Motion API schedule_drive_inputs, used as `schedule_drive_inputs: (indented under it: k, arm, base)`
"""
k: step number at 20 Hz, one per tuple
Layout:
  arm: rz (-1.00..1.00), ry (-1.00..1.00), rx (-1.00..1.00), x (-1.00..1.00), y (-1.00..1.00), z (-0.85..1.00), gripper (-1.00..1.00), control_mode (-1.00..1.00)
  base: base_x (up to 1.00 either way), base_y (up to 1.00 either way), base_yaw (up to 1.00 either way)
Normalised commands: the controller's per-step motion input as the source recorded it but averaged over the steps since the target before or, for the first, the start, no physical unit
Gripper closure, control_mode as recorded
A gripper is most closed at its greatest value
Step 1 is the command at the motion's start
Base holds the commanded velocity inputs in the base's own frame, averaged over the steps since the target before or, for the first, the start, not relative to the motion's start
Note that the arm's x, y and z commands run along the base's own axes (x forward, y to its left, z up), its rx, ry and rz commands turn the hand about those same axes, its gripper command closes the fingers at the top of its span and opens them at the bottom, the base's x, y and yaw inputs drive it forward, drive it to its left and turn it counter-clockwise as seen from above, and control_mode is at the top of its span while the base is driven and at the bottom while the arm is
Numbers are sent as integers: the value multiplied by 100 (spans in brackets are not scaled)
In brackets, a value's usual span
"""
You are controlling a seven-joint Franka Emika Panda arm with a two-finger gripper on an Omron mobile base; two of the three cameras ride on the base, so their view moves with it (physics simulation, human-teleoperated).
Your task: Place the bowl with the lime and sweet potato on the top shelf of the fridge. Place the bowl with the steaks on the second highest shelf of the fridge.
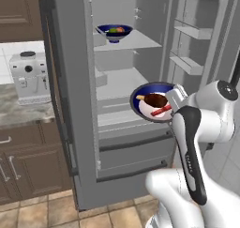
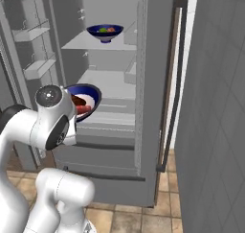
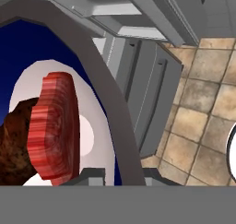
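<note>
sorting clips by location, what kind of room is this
A home kitchen, rendered in simulation: an open grey fridge with shelves and door racks, brown wooden cabinets under a stone counter, and a coffee machine on that counter.

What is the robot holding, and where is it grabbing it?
The tool holds the blue bowl with the steaks, gripped by its rim on the side nearest the arm, in front of the open fridge.
</note>
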Motion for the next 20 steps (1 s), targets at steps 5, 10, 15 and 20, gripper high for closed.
schedule_drive_inputs:
  k: [5, 10, 15, 20]
  arm:
    - [0, 0, 0, 0, 0, 0, 100, 100]
    - [0, 0, 0, 0, 0, 0, 100, 100]
    - [0, 0, 0, 0, 0, 0, 100, 100]
    - [0, 0, 0, 0, 0, 0, 100, 100]
  base:
    - [50, 10, -1]
    - [46, 4, 0]
    - [51, 7, 0]
    - [51, 11, 0]
